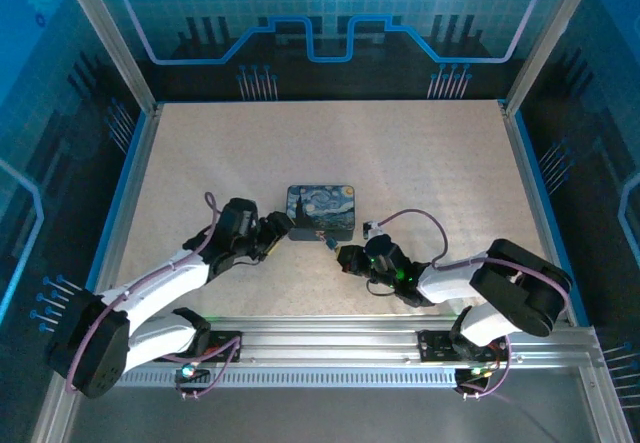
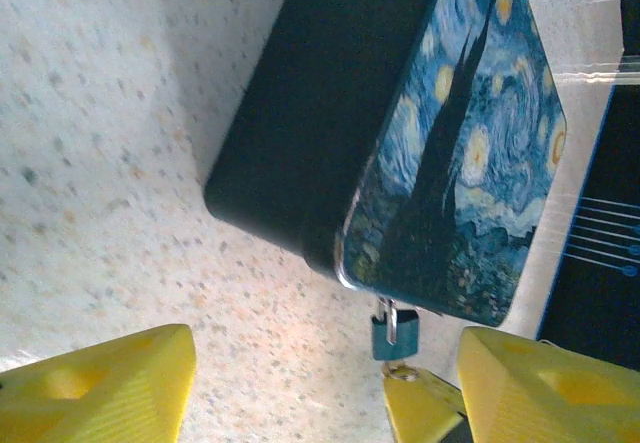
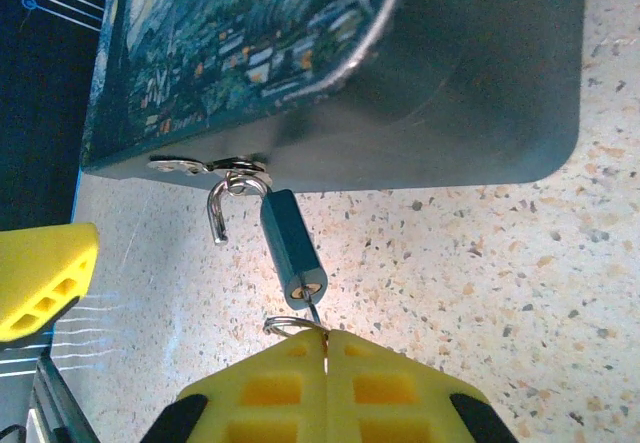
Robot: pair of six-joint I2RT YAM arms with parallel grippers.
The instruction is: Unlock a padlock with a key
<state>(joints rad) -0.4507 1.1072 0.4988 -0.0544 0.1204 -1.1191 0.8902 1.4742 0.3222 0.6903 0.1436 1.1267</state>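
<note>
One padlock (image 3: 292, 248), keyhole toward right claw (image 3: 325, 341)

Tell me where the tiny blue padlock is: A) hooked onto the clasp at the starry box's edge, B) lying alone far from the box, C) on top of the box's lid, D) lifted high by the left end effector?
A: in the right wrist view the padlock is hooked by its silvery shackle through the clasp on the side of the box, and the right end effector is shut on the key in its bottom.
</note>
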